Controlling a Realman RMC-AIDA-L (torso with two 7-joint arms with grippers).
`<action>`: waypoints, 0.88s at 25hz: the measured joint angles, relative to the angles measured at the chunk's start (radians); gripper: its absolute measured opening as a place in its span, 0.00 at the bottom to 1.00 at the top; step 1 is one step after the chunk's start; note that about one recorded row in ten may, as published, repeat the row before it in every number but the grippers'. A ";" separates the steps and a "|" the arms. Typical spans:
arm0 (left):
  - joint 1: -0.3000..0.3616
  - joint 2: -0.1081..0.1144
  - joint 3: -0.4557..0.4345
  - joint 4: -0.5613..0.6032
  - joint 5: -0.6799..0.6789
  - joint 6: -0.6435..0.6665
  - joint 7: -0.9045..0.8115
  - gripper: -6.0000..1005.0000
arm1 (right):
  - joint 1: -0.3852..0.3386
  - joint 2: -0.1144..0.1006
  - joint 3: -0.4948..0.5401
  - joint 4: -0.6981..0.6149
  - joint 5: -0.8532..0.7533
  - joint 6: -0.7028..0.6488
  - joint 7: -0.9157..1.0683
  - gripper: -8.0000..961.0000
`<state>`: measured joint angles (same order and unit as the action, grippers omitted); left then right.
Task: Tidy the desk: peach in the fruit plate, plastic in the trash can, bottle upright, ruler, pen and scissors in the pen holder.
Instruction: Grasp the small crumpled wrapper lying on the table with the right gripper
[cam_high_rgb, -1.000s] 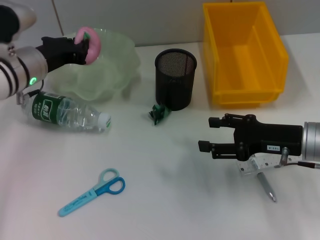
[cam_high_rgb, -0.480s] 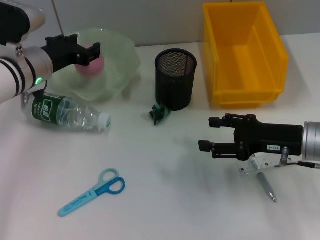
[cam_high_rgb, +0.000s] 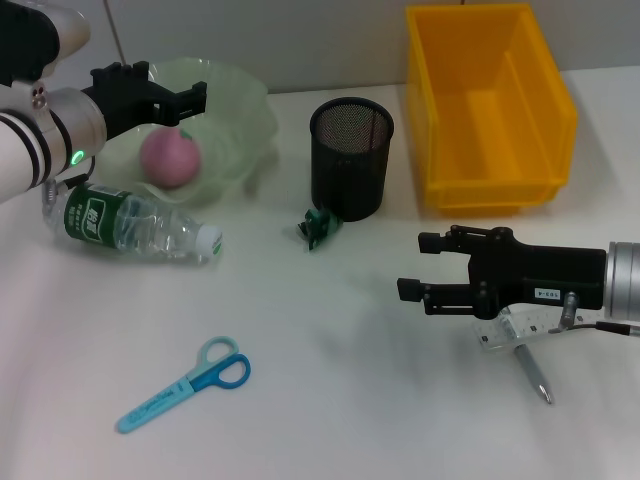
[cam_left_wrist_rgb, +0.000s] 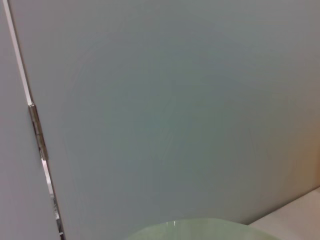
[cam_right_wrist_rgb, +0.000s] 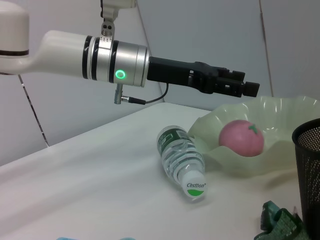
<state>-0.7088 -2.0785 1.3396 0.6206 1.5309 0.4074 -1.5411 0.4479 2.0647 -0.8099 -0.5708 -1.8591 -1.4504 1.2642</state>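
Observation:
The pink peach (cam_high_rgb: 168, 157) lies in the pale green fruit plate (cam_high_rgb: 240, 115); it also shows in the right wrist view (cam_right_wrist_rgb: 241, 138). My left gripper (cam_high_rgb: 178, 82) is open and empty just above the plate's far side. The bottle (cam_high_rgb: 130, 222) lies on its side in front of the plate. The crumpled green plastic (cam_high_rgb: 320, 227) sits by the black mesh pen holder (cam_high_rgb: 351, 158). The blue scissors (cam_high_rgb: 185, 384) lie at the front left. My right gripper (cam_high_rgb: 416, 267) is open, hovering over the clear ruler (cam_high_rgb: 505, 330) and the pen (cam_high_rgb: 533, 372).
The yellow bin (cam_high_rgb: 487, 105) stands at the back right. The wall runs close behind the plate and the bin. The left wrist view shows only the wall and the plate's rim (cam_left_wrist_rgb: 200, 230).
My left gripper opened and let go of the peach, which dropped into the plate. The right arm has not moved.

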 joint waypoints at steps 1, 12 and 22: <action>0.000 0.000 0.000 0.000 0.000 0.001 -0.002 0.82 | 0.000 0.000 0.000 0.000 0.000 0.000 0.000 0.83; 0.091 0.013 -0.095 0.127 -0.010 0.463 -0.010 0.82 | 0.000 0.000 0.004 -0.007 0.000 -0.002 0.002 0.83; 0.276 0.023 -0.143 0.231 0.000 1.012 0.075 0.82 | 0.000 -0.006 0.005 -0.009 0.002 -0.017 0.007 0.83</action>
<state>-0.4323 -2.0555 1.1971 0.8521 1.5313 1.4199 -1.4662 0.4477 2.0588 -0.8054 -0.5801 -1.8573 -1.4678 1.2708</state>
